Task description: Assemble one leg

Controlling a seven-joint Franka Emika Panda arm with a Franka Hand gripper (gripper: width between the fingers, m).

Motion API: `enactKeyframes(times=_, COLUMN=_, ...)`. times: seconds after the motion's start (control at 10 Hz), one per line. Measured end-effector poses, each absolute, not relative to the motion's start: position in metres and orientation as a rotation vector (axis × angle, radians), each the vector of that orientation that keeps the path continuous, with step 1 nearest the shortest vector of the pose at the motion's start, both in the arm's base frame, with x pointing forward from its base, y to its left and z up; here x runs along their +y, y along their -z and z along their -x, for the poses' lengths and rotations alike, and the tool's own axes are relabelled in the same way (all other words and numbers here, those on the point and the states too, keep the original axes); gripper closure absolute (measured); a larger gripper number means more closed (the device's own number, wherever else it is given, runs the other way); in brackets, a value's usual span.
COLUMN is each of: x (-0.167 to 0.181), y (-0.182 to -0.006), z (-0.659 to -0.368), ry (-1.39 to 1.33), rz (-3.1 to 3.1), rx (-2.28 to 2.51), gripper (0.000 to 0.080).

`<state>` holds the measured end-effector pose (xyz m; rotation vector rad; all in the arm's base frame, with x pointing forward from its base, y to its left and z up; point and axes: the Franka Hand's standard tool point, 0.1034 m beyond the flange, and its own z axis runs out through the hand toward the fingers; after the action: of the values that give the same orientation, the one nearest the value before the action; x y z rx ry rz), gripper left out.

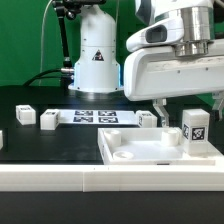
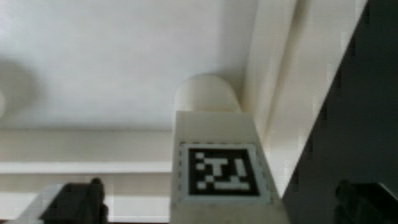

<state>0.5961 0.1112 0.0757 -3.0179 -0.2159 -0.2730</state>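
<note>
**Leg upright on the square piece, gripper spread around it**

The leg (image 1: 194, 130) stands upright on the white square piece (image 1: 150, 150), toward the exterior view's right, with its tag facing the camera. The gripper (image 2: 222, 208) hangs over it, jaws wide apart and holding nothing. In the wrist view the two dark fingers (image 2: 75, 204) flank the leg with a clear gap on each side.

The square piece has a raised rim, and a round recess (image 1: 124, 155) shows near its left near corner. A small white block (image 1: 147, 118) lies just beyond its far edge. Toward the exterior view's left, the marker board (image 1: 95, 117) lies flat on the black table (image 1: 50, 145). A second block (image 1: 47, 121) and a third block (image 1: 25, 115) lie past it. Open table shows between these and the square piece's left edge.
</note>
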Motion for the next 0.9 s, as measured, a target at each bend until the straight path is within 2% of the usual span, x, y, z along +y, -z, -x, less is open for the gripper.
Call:
enactKeyframes(times=0.2, x=0.110, y=-0.079, z=-0.599, ry=0.031, rz=3.011, rx=-0.218, gripper=0.0150)
enactKeyframes(times=0.6, x=0.110, y=-0.079, z=-0.606, ry=0.050, rz=3.012, rx=-0.208, gripper=0.0159)
enactKeyframes(times=0.8, x=0.111, y=-0.079, z=-0.606, ry=0.048, rz=3.014, rx=-0.161, gripper=0.0509)
enactKeyframes(times=0.9, x=0.110, y=-0.079, z=-0.606, ry=0.048, rz=3.014, rx=-0.164, gripper=0.0509)
